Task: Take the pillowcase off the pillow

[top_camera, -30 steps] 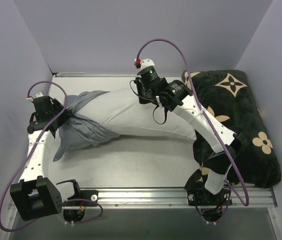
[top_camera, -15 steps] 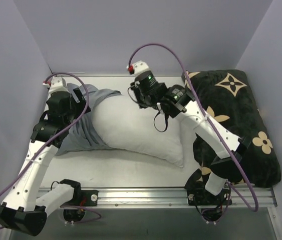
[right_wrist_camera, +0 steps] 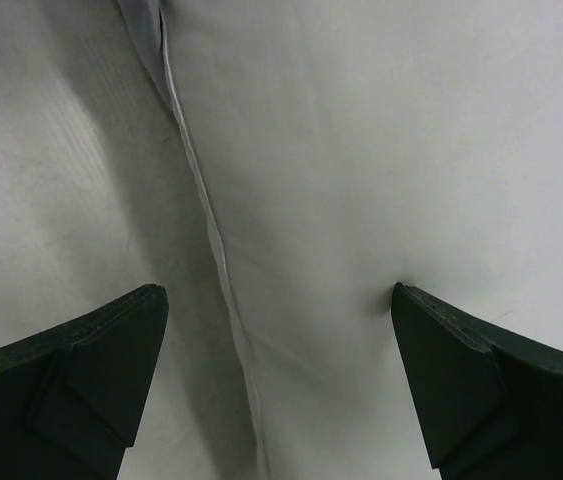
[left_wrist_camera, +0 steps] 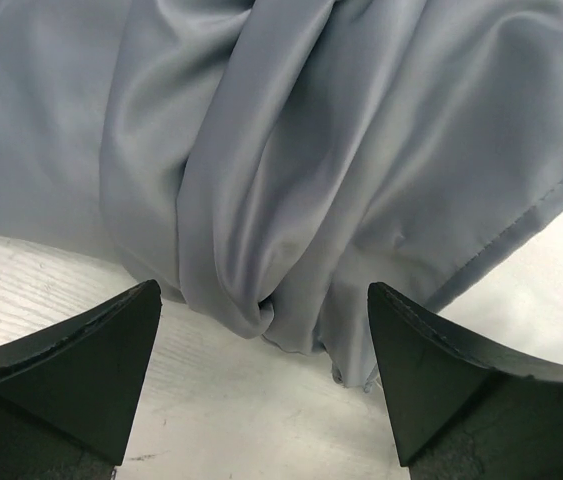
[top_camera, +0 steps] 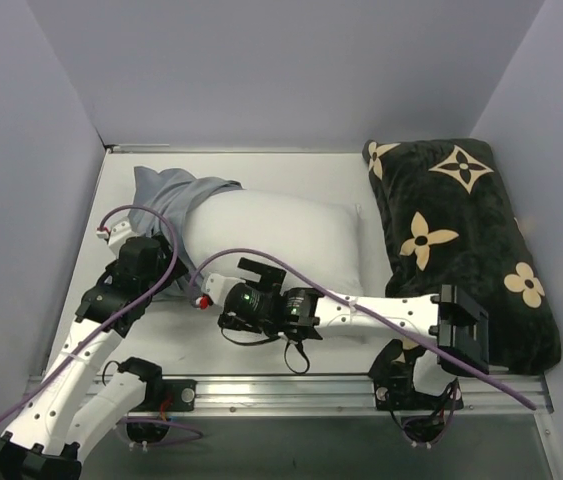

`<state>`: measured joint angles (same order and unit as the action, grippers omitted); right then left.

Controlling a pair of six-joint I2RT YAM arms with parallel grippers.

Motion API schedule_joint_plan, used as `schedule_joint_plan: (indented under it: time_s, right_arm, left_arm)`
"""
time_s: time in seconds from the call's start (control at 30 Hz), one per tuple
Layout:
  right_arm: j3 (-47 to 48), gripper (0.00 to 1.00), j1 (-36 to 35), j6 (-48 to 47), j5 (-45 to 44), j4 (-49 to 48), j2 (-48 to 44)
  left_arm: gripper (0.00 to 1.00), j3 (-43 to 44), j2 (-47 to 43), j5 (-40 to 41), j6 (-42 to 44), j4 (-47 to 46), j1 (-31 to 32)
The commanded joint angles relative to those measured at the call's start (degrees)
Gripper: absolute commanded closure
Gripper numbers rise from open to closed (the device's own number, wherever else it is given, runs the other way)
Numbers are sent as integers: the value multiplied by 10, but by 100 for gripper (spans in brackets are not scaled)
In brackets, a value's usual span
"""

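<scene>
The white pillow lies across the middle of the table, most of it bare. The grey-blue pillowcase is bunched around its left end. My left gripper sits just short of the cloth's near edge. In the left wrist view it stands open, with the folds of the pillowcase hanging right ahead and nothing between its fingers. My right gripper hovers at the pillow's near edge. It is open over the pillow, astride the pillow's seam, and one fingertip touches the fabric.
A black cushion with tan flower motifs fills the right side of the table, and the right arm's elbow overlaps it. Grey walls close in at the left, back and right. Bare tabletop lies under the left gripper.
Both grippers have opened and let go. The right arm swung from the pillow's far side to its near edge, the left arm drew back, and the pillow dropped flat.
</scene>
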<state>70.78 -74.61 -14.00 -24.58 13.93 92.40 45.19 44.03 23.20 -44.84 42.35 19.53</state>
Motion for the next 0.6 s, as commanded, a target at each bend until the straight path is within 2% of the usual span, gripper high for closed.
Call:
schedule_joint_plan:
  time_s: [0.0,0.13,0.23,0.33,0.4,0.43,0.5,0.53,0.57]
  right_arm:
    - [-41,0,-13,-72,-123,-156,28]
    - [-92,0,-11,-140,-194,-284,89]
    - [-106,0,-6,-232,-262,-445,152]
    - [-102,0,0,-287,-298,-533,218]
    - [-91,6,8,-373,-338,-650,267]
    - [-85,22,16,-405,-347,-687,280]
    - [-67,64,24,-460,-368,-775,301]
    - [-63,97,33,-462,-369,-789,299]
    - [-57,100,36,-453,-370,-769,291]
  left_arm:
    - [8,-5,4,-16,-22,-37,3]
    - [8,-9,6,-21,-17,-47,3]
    - [8,-11,5,-25,-11,-52,3]
    - [7,-8,5,-25,-7,-53,3]
    - [7,-5,5,-25,-4,-53,2]
    - [7,-4,5,-25,-3,-53,2]
    - [7,2,4,-27,1,-55,2]
    - [7,9,5,-28,5,-54,2]
    - [7,14,5,-29,11,-55,2]
